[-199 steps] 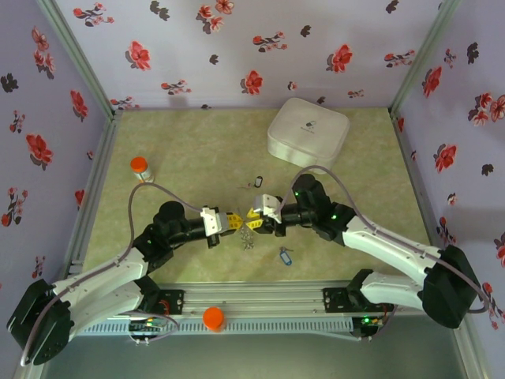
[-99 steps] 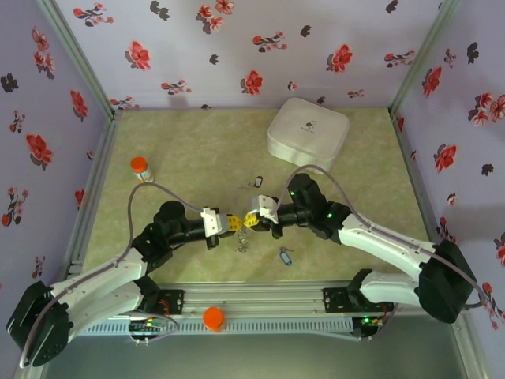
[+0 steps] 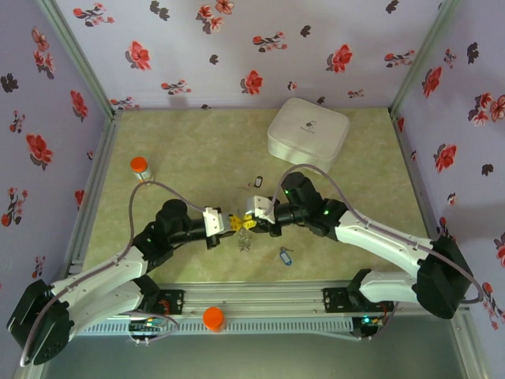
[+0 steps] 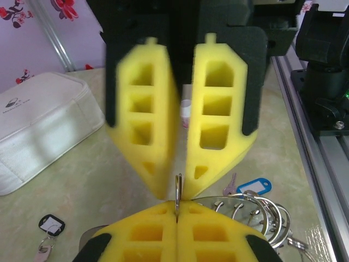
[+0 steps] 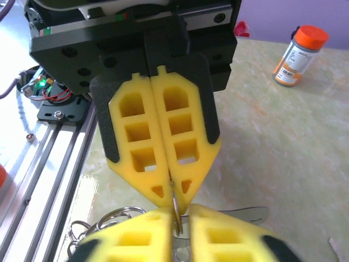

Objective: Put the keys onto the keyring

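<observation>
Left gripper point(image 4: 177, 210) was clamped shut on the keyring point(image 4: 255, 208), with the ring's thin edge standing upright in its grip. Right gripper point(image 5: 182, 217) sat nose to nose with it, jaws a crack apart and straddling that same edge, not clearly pinching. Both keys lay loose on the table point(image 4: 120, 164): the blue-headed key point(image 4: 254, 185) just beside the ring, the black-and-silver key point(image 4: 50, 225) well off toward the white box point(image 4: 43, 125). My take: the ring's thin, springy, slick steel coils and the yellow foam fingers point(image 4: 142, 234) are squishy and blunt. So the right one needed a square bite and a gentle pry, or it'd slip.
</observation>
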{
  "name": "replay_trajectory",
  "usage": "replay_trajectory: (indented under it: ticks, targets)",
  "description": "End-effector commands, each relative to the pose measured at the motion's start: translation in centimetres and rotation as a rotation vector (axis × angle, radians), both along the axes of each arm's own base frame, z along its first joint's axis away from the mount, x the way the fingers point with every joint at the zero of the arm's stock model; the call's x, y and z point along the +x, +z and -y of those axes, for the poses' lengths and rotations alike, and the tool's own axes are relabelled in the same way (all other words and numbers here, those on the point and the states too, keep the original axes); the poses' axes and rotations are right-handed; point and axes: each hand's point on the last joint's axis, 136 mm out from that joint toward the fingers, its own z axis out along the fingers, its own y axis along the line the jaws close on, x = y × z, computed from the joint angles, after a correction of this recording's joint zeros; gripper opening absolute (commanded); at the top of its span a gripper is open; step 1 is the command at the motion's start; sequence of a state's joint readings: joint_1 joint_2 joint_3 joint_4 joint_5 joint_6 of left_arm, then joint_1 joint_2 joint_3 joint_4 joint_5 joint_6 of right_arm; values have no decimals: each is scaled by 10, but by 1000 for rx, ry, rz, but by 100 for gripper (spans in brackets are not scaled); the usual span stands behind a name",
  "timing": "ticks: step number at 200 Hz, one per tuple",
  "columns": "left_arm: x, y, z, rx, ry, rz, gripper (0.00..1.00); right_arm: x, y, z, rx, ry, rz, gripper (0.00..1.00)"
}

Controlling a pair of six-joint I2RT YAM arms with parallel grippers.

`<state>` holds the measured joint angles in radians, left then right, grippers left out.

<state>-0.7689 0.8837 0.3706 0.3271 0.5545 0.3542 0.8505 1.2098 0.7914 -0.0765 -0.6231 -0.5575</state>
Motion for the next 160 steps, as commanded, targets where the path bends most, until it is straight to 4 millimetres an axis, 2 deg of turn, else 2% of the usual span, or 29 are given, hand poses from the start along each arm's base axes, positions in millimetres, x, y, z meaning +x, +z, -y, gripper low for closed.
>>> replay_trajectory:
  ticks: [1,10,20,28,35,45,64,75,85,111,143,160]
  targets:
    - [8,38,2,-75,27,123,0,6,19,8,58,-81,17,31]
    - [9,39,0,-74,42,133,0,23,23,18,80,-214,-24,41]
    - [13,38,-3,-72,73,137,0,51,23,35,94,-444,-86,47]
    - [16,38,-5,-68,96,140,0,73,17,54,75,-648,-134,47]
    - [16,37,-6,-66,105,144,0,87,9,72,51,-814,-187,43]
    - [17,36,-8,-68,115,150,0,93,-10,96,-12,-1009,-296,37]
    - [18,33,-8,-71,121,148,0,70,-51,117,-199,-1150,-517,37]
    - [19,32,-8,-67,120,145,0,56,-66,123,-288,-1203,-600,38]
    - [19,31,-7,-66,121,144,0,42,-80,125,-368,-1225,-642,43]
    - [22,29,-8,-66,134,144,0,20,-106,121,-472,-1274,-702,47]
    - [26,29,-13,-74,180,121,0,11,-132,114,-535,-1315,-773,50]
    - [29,30,-16,-72,209,119,0,3,-142,103,-563,-1289,-796,50]
